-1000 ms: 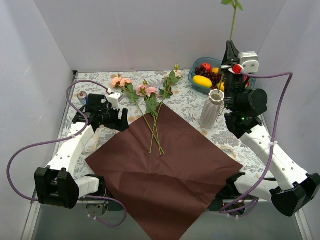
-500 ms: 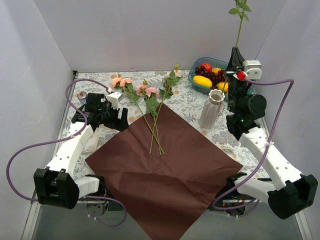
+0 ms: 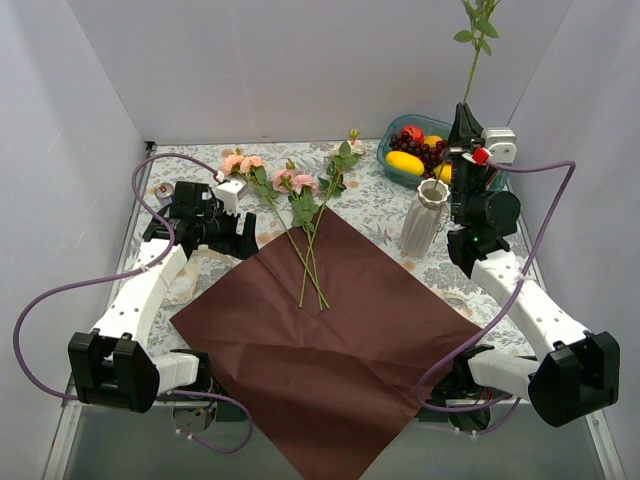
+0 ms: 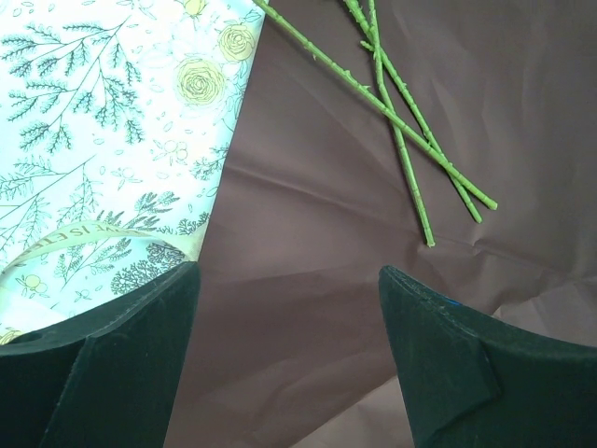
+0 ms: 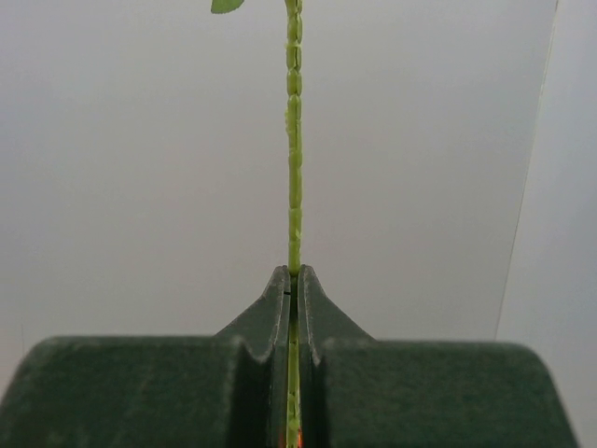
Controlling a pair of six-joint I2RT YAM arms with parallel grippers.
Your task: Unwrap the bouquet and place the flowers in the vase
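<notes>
Aloft at two o'clock, one light, likely whippy flower stem (image 3: pixel 472 62), pinched low in right gripper (image 3: pixel 461 108); left gripper (image 4: pixel 289 280) gapes empty.

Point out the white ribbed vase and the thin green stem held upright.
white ribbed vase (image 3: pixel 422 225): top view, side wall.
thin green stem (image 5: pixel 294 168): right wrist view, middle of shaft.

Pink roses (image 3: pixel 290 183) across flat dark-red paper (image 3: pixel 330 340); one stem (image 3: pixel 468 75) upright near white ribbed vase (image 3: pixel 424 222).
</notes>
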